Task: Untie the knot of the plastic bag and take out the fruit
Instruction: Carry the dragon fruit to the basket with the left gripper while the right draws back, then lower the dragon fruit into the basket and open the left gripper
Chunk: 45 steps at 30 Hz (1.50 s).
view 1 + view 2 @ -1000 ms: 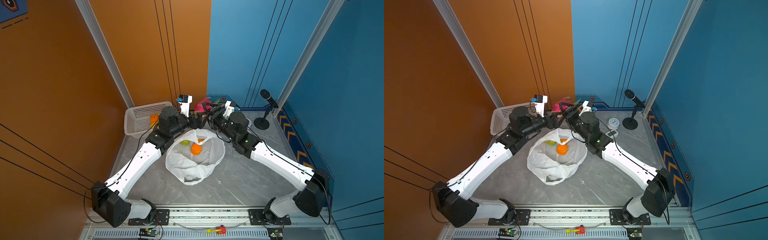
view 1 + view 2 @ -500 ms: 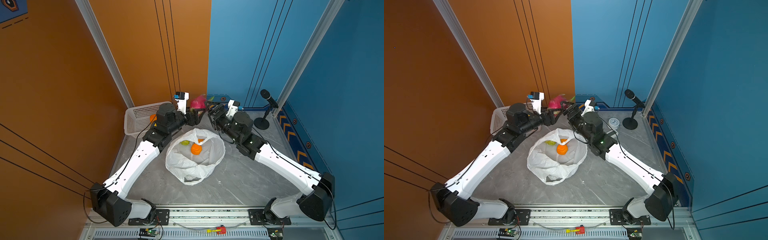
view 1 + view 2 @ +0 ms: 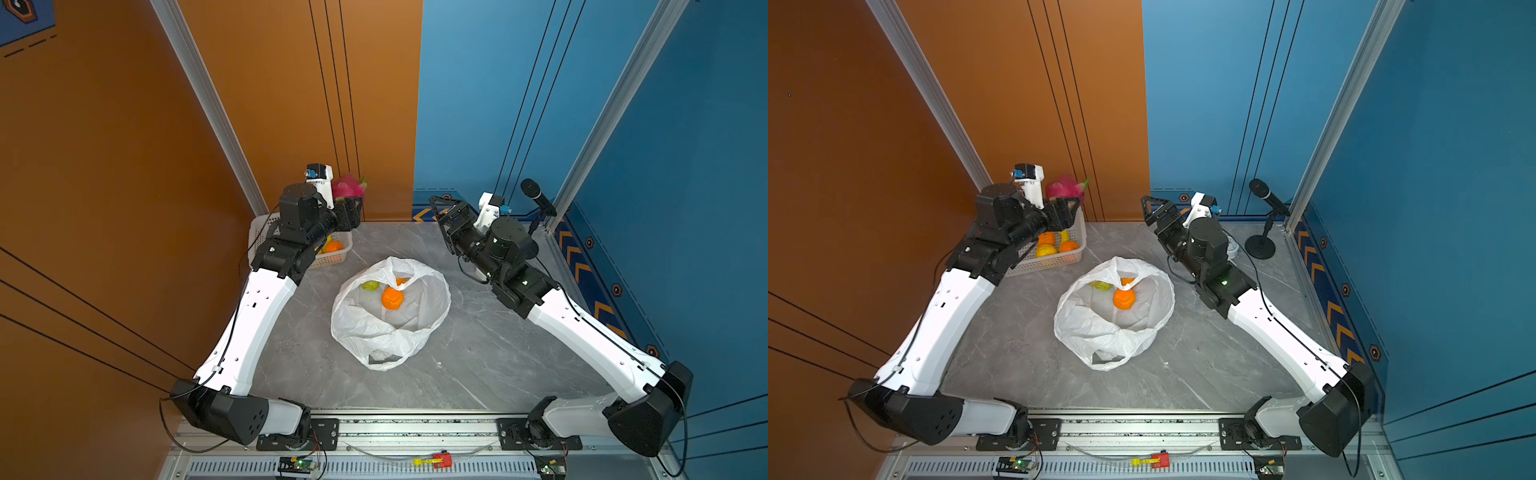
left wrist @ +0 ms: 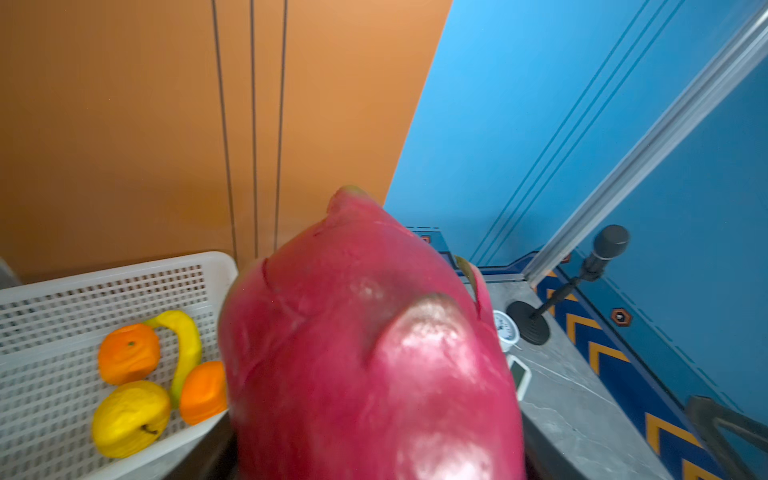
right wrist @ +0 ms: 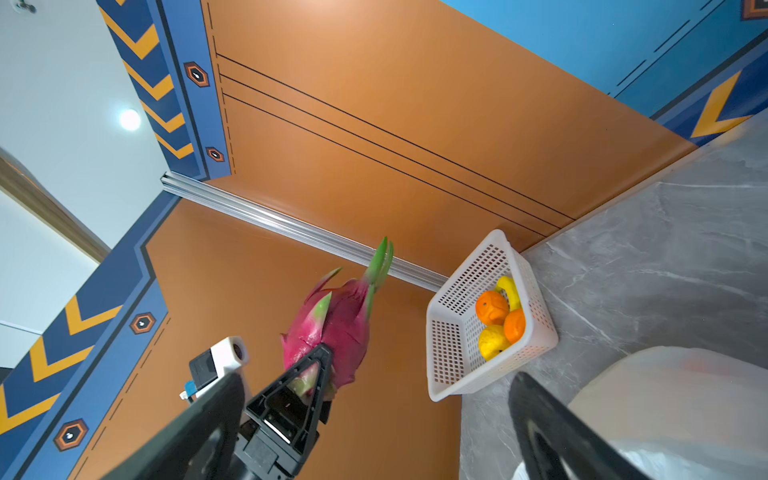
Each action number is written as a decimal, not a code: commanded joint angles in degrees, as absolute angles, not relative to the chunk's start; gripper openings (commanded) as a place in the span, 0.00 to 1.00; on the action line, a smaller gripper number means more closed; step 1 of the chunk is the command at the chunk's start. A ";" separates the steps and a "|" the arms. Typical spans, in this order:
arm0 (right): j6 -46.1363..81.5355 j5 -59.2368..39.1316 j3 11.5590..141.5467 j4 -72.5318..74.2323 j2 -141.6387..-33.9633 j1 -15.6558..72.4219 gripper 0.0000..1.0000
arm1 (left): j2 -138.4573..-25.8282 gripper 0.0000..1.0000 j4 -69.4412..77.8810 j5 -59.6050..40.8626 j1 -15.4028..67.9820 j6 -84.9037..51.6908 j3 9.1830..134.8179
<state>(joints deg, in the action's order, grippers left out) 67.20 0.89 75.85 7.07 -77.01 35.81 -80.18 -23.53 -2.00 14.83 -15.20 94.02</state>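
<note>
Clamping the dragon fruit (image 3: pixel 348 186), the left end effector (image 3: pixel 351 206) is observed aloft near the basket (image 3: pixel 258 225); the right end effector (image 3: pixel 437 204) is spread apart, empty.

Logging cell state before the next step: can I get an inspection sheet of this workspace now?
Surface: grey marble-look tabletop, no damage seen.
Job's things: thin white plastic bag lies open mid-table, no knot seen; orange round fruit and green round fruit inside; pink-red dragon fruit is out, in the air.
Clutter: white perforated plastic basket holding two oranges, a yellow round fruit, a curved yellow banana; black microphone on a stand; small white round dial.
Grippers: left gripper shut on the dragon fruit; right gripper open, empty.
Cables: black cable loop at the left arm's base, away from the bag.
Surroundings: orange wall panel, blue wall panel; metal corner posts, dark-blue strips with yellow chevrons, metal rail at the front.
</note>
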 commanded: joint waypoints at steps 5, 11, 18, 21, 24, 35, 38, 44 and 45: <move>62.15 -4.36 77.51 0.43 -78.53 32.41 1.00 | -85.26 0.56 -35.13 7.28 12.02 -7.45 99.24; 57.15 -7.52 81.29 -4.69 -80.81 30.03 1.00 | -92.23 0.55 -42.69 15.72 9.33 -6.32 105.23; 55.55 -11.18 83.17 -5.58 -83.39 26.55 1.00 | -100.89 0.53 -48.33 21.73 6.04 -9.14 111.28; 54.27 -12.81 83.49 -5.36 -84.26 24.93 1.00 | -104.34 0.53 -48.69 22.44 4.41 -8.96 112.65; 52.87 -14.34 83.59 -4.77 -85.02 23.53 1.00 | -108.17 0.53 -49.65 22.58 2.38 -8.96 114.52; 45.23 -19.49 86.53 -5.33 -88.67 20.27 1.00 | -122.04 0.51 -46.24 21.39 -2.20 1.85 122.53; 44.61 -21.01 87.24 -6.23 -89.80 19.34 1.00 | -125.13 0.50 -44.57 19.78 -3.94 3.00 124.34; 46.16 -23.92 87.99 -6.45 -90.19 17.14 1.00 | -129.07 0.51 -40.44 15.95 -6.50 9.34 124.26; 45.66 -23.83 88.05 -6.13 -90.13 17.06 1.00 | -129.40 0.51 -38.93 16.78 -6.73 10.37 123.46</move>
